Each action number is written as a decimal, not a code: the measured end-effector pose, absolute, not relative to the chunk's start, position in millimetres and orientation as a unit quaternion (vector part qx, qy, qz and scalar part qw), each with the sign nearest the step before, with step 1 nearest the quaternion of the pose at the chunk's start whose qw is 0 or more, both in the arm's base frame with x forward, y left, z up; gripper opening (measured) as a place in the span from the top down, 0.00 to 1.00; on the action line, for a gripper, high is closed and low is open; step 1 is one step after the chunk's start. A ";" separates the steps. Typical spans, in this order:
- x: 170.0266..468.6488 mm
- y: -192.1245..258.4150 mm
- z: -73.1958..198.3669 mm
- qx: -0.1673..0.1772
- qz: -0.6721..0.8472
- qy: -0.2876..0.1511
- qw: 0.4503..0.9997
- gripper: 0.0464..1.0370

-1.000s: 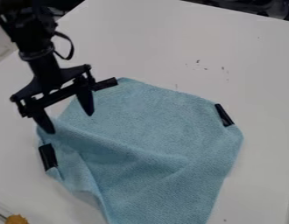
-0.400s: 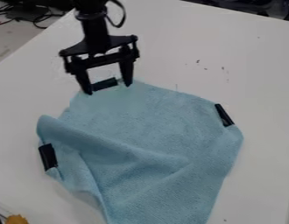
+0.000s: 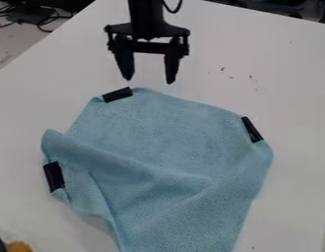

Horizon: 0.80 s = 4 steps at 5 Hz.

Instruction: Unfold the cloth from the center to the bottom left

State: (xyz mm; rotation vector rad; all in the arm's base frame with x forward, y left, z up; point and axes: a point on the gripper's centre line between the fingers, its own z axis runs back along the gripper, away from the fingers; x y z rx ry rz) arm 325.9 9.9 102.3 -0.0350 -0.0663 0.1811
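blue cloth [image 3: 165, 133] lies partly folded (gripper [image 3: 149, 80] spread near its far edge).

One fixed camera looks down at a slant over the tabletop [image 3: 297, 98].

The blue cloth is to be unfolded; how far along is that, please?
The upper part of the cloth looks spread out. Nothing is in hand: the open gripper hangs beyond the cloth's top edge. The raised fold from the left edge to the middle seems left to flatten.
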 end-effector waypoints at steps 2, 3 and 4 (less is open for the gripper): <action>290.3 -21.8 112.6 -0.028 0.030 -0.053 0.998 0.04; 270.7 -38.8 122.3 -0.018 0.054 -0.049 0.997 0.04; 268.2 -47.4 127.0 -0.014 0.064 -0.058 0.996 0.04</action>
